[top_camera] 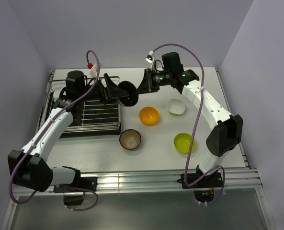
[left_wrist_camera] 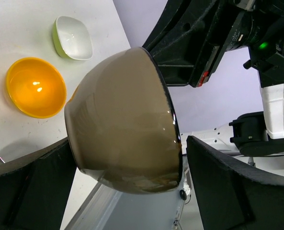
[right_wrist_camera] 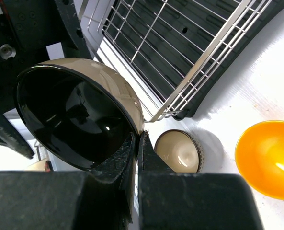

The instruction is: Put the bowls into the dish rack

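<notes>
A bowl (top_camera: 128, 93), tan outside and glossy black inside, hangs on its side in the air just off the dish rack's right edge. My right gripper (right_wrist_camera: 141, 136) is shut on this bowl's (right_wrist_camera: 74, 120) rim. My left gripper (left_wrist_camera: 128, 143) is open, one finger on either side of the bowl's (left_wrist_camera: 127, 124) tan outside, with a gap showing at the right finger. The chrome wire dish rack (top_camera: 91, 112) on its black tray lies at the left. On the table stand an orange bowl (top_camera: 149, 115), a white bowl (top_camera: 176, 107), a lime bowl (top_camera: 184, 142) and a dark bowl with a tan inside (top_camera: 130, 139).
The two arms meet over the table's far middle, the left gripper (top_camera: 114, 91) and the right gripper (top_camera: 142, 88) close together. The rack (right_wrist_camera: 189, 52) has a raised wire rim. Walls close in the table at the back and both sides.
</notes>
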You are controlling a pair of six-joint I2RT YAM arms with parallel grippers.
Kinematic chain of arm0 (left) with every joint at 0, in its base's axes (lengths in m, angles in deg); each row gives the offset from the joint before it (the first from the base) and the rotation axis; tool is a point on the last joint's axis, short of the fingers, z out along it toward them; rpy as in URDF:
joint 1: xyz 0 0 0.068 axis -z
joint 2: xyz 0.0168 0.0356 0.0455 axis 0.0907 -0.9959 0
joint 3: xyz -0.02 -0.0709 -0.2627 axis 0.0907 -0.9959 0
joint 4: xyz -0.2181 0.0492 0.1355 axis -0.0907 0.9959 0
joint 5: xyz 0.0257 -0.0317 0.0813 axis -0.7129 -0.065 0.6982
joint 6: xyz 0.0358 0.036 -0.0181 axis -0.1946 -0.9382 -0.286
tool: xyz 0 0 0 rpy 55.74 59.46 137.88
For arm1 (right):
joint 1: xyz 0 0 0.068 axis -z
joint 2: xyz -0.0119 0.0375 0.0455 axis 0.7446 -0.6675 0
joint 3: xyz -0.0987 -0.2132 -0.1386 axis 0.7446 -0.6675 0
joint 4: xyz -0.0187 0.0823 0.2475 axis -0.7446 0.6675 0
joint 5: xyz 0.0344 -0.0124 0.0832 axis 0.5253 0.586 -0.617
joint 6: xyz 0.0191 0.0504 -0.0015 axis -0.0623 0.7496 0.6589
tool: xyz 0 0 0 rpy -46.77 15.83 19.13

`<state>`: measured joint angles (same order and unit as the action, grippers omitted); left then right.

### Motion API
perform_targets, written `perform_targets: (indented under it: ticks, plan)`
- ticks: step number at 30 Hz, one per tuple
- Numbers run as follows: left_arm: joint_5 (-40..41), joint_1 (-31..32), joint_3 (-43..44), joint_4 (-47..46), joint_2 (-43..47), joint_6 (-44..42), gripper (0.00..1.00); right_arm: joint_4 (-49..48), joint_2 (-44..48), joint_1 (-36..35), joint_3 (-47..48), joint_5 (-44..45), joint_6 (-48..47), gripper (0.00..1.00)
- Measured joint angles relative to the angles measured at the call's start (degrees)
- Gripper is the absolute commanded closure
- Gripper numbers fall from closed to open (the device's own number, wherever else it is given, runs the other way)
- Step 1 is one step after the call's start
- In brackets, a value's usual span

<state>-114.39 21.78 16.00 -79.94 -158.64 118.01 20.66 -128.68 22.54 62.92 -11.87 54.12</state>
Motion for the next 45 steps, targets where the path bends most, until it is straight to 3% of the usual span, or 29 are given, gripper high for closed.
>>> perform_targets:
  ticks: [4,5,6,8,11,12,13,16,17,20,25,36,40,43,45]
  plan:
    - [0.04,-0.04,0.0,0.0,-0.28,0.2,0.19,-0.02,0.0,-0.35,0.09,-0.11,-0.17,1.0]
    - [0.07,-0.11,0.0,0.11,-0.33,0.15,0.28,-0.02,0.0,-0.37,0.11,-0.17,-0.17,1.0]
    - [0.02,-0.17,0.0,0.17,-0.35,0.24,0.42,-0.04,0.0,-0.37,0.11,-0.24,-0.2,1.0]
    - [0.42,-0.35,-0.17,0.39,-0.35,-0.31,0.47,0.0,0.0,-0.35,0.15,0.13,-0.28,1.0]
    - [0.35,-0.44,-0.59,0.24,-0.35,0.09,0.75,0.17,0.0,-0.37,0.15,0.35,-0.39,1.0]
    - [0.37,-0.44,-0.59,0.2,-0.35,0.07,0.93,0.22,0.0,-0.37,0.15,0.39,-0.39,1.0]
    - [0.39,-0.44,-0.61,0.22,-0.35,0.0,1.0,0.22,0.0,-0.37,0.15,0.46,-0.42,0.99]
    - [0.42,-0.76,-0.63,0.39,-0.35,-0.33,1.0,0.24,0.0,-0.37,0.17,0.52,-0.37,0.8]
    - [0.37,-1.01,-0.63,0.44,-0.35,-0.66,1.0,0.2,0.0,-0.37,0.17,0.48,-0.31,0.67]
    - [0.26,-2.47,-0.63,1.44,-0.13,-1.57,1.0,-0.02,0.0,-0.63,0.59,-0.57,-0.09,0.48]
    - [0.52,-6.47,-1.46,3.91,1.01,-3.93,1.0,-0.31,0.0,-1.16,1.62,-1.66,-0.31,0.34]
    - [1.73,-18.95,-1.7,17.51,3.67,-16.31,1.0,0.15,0.02,-1.18,1.62,-1.6,-1.14,0.3]
    - [5.01,-24.68,1.29,26.14,4.46,-24.94,1.0,0.7,0.02,-1.16,1.62,-1.33,-1.88,0.21]
    - [7.1,-29.09,4.68,32.39,4.66,-31.23,1.0,1.29,0.02,-1.18,1.62,-1.01,-2.21,0.06]
    - [8.22,-31.61,6.71,35.93,4.66,-34.82,1.0,1.6,0.02,-1.16,1.62,-0.76,-2.56,0.05]
